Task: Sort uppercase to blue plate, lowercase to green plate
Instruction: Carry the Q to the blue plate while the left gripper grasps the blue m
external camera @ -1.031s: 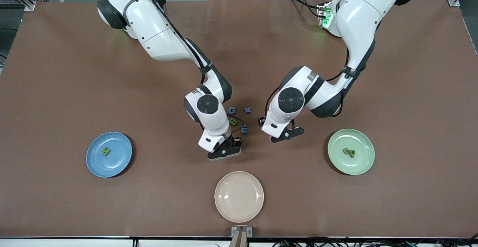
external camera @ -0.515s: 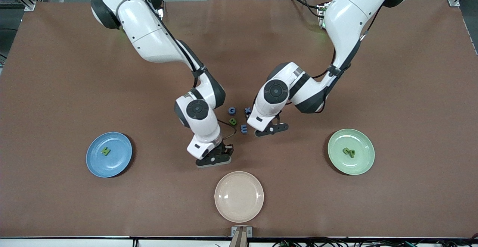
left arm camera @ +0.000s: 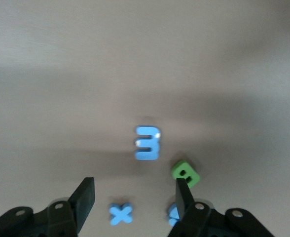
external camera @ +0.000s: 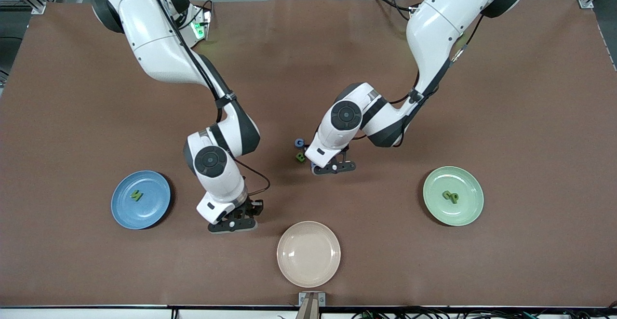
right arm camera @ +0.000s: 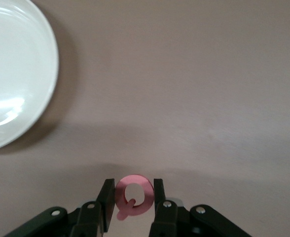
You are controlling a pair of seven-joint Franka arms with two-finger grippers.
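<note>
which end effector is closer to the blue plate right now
The right one. The right end effector hangs over the table between the blue plate and the beige plate, gripping a pink letter. The left end effector is open over the loose letters mid-table.

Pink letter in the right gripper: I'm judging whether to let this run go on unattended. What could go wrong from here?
1. The right gripper pinches the pink letter only by its edges while over bare table, between the blue plate and the beige plate; a slip would drop it outside a plate.
2. The left gripper, open, hangs over tightly clustered pieces: the blue x, the blue E-shaped piece and the green B. Closing could nudge a neighbour.
</note>
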